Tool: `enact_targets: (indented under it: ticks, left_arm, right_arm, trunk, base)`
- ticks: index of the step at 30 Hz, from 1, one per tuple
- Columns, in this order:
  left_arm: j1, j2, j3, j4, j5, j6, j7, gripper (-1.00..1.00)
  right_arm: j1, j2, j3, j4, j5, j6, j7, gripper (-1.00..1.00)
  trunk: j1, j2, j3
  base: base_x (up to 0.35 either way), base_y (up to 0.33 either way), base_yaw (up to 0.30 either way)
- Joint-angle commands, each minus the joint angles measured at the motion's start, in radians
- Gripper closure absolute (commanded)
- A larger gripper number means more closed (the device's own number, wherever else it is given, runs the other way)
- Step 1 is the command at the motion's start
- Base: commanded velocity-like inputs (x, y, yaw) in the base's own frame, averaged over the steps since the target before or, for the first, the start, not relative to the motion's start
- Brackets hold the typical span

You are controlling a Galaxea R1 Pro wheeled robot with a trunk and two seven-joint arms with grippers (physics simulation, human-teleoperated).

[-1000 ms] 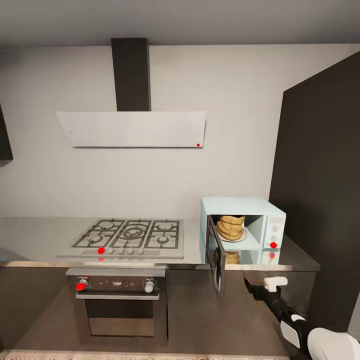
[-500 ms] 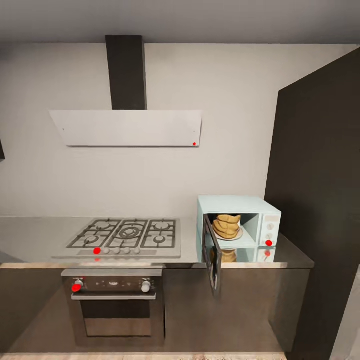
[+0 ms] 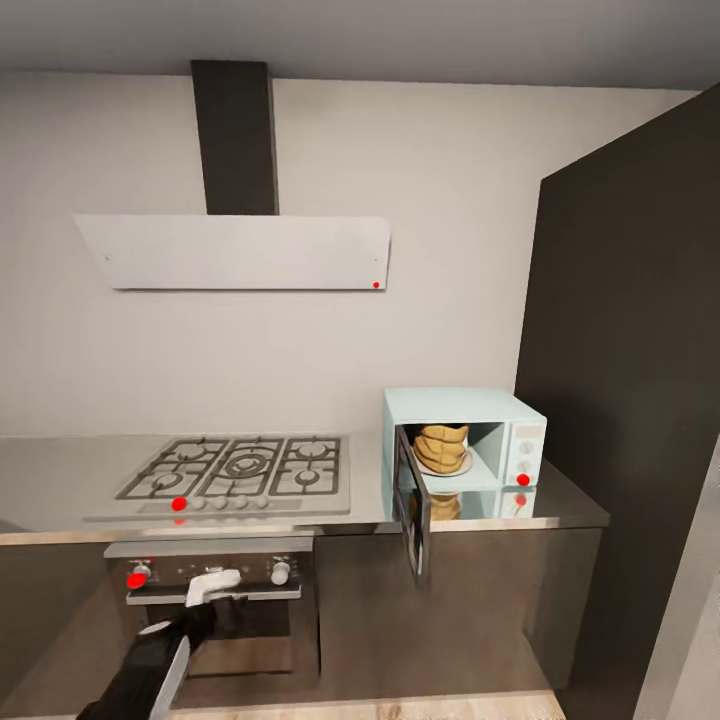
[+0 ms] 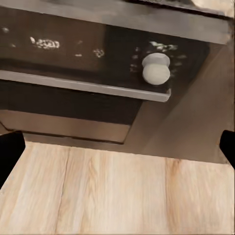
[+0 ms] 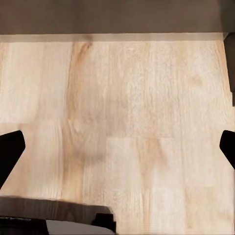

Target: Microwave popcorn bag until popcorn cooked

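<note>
Kitchen, white back wall (image 3: pixel 300 350), light wood floor (image 5: pixel 127 122) running along the foot of dark glossy cabinets (image 3: pixel 480 610).

Nearest the camera: left gripper (image 3: pixel 212 583), seen from the head view low at the left, in front of the built-in oven (image 3: pixel 215 610). Its pale tip lies over the oven's control strip, between the red knob (image 3: pixel 137 579) and the white knob (image 3: pixel 281 573). Left wrist view: both dark fingertips (image 4: pixel 11 152) sit at opposite edges of the picture, spread wide, nothing between them; beyond them the oven's handle bar and white knob.

Right gripper (image 5: pixel 117 147): right wrist view looks down on bare floor and a strip of cabinet base. Fingertips far apart at the picture's edges, nothing held.

Middle distance: thin grey countertop (image 3: pixel 60 480) with gas hob (image 3: pixel 235 470) set into it, red dot at the hob's front edge.

Microwave (image 3: pixel 465 440), pale mint-blue, stands on the countertop right of the hob, next to the tall dark cabinet (image 3: pixel 630 400). Door (image 3: pixel 410 505) swung fully open, edge-on to the camera. Popcorn bag (image 3: pixel 442 447) stands upright inside the cavity on a white plate; its reflection shows in the countertop. Contents of bag: cannot tell.

Farthest: flat white hood (image 3: pixel 235 252) on the wall above the hob, dark flue (image 3: pixel 235 140) rising to the ceiling.
</note>
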Motion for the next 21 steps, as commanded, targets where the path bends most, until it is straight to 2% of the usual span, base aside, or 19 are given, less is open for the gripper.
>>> enact_targets:
  ticks: [1, 3, 6, 8, 9, 10, 12, 14, 18, 20, 21]
  left_arm:
    - [-0.035, 0.000, 0.000, -0.001, -0.001, 0.034, -0.007, -1.00]
    - [-0.096, 0.000, -0.005, 0.010, -0.001, 0.065, -0.031, -1.00]
    - [-0.228, -0.006, -0.011, 0.087, -0.001, 0.086, -0.173, -1.00]
    - [-0.271, -0.013, -0.022, 0.122, -0.002, 0.085, -0.211, -1.00]
    - [-0.286, -0.016, -0.051, 0.134, -0.003, 0.083, -0.226, -1.00]
    - [-0.294, -0.016, -0.089, 0.140, -0.004, 0.079, -0.233, -1.00]
    - [-0.299, -0.022, -0.135, 0.144, -0.004, 0.075, -0.237, -1.00]
    - [-0.301, -0.039, -0.161, 0.146, -0.004, 0.073, -0.239, -1.00]
    - [-0.302, -0.049, -0.173, 0.148, -0.004, 0.043, -0.240, -1.00]
    - [-0.302, -0.040, -0.174, 0.151, -0.004, 0.011, -0.241, -1.00]
    - [-0.302, -0.027, -0.175, 0.152, -0.004, -0.020, -0.241, -1.00]
  right_arm:
    - [-0.001, -0.001, 0.001, 0.004, 0.001, -0.005, 0.002, -1.00]
    - [-0.001, -0.001, 0.005, 0.004, 0.001, -0.005, 0.003, -1.00]
    - [-0.001, 0.008, 0.007, 0.004, 0.001, -0.004, 0.005, -1.00]
    - [-0.001, 0.014, 0.007, 0.004, 0.001, -0.004, 0.005, -1.00]
    - [-0.001, 0.017, 0.007, 0.004, 0.001, -0.003, 0.005, -1.00]
    - [-0.001, 0.019, 0.007, 0.004, 0.001, -0.003, 0.005, -1.00]
    - [-0.001, 0.020, 0.007, 0.004, 0.001, -0.003, 0.005, -1.00]
    - [-0.001, 0.021, 0.007, 0.004, 0.001, -0.003, 0.005, -1.00]
    - [-0.001, 0.022, 0.007, 0.004, 0.001, -0.003, 0.006, -1.00]
    - [-0.001, 0.022, 0.007, 0.004, 0.001, -0.003, 0.006, -1.00]
    - [-0.001, 0.022, 0.007, 0.004, 0.001, -0.003, 0.006, -1.00]
  trunk:
    - [0.000, -0.001, -0.001]
    - [0.000, -0.001, -0.001]
    - [0.000, -0.001, -0.001]
    - [0.000, -0.001, -0.002]
    - [0.000, -0.001, -0.002]
    - [0.000, -0.001, -0.004]
    - [0.000, -0.001, -0.006]
    - [0.000, -0.001, -0.008]
    - [0.000, -0.001, -0.014]
    - [0.000, -0.001, -0.016]
    - [0.000, -0.001, -0.017]
  base:
    - [0.000, 0.000, 0.000]
    - [0.000, 0.000, 0.000]
    - [0.000, 0.000, 0.000]
    - [0.000, 0.000, -0.022]
    - [0.000, 0.000, -0.099]
    - [0.000, 0.000, -0.138]
    - [0.000, 0.000, -0.162]
    - [0.000, 0.000, -0.180]
    - [0.000, 0.000, -0.185]
    - [0.000, 0.000, -0.186]
    - [0.000, 0.000, -0.186]
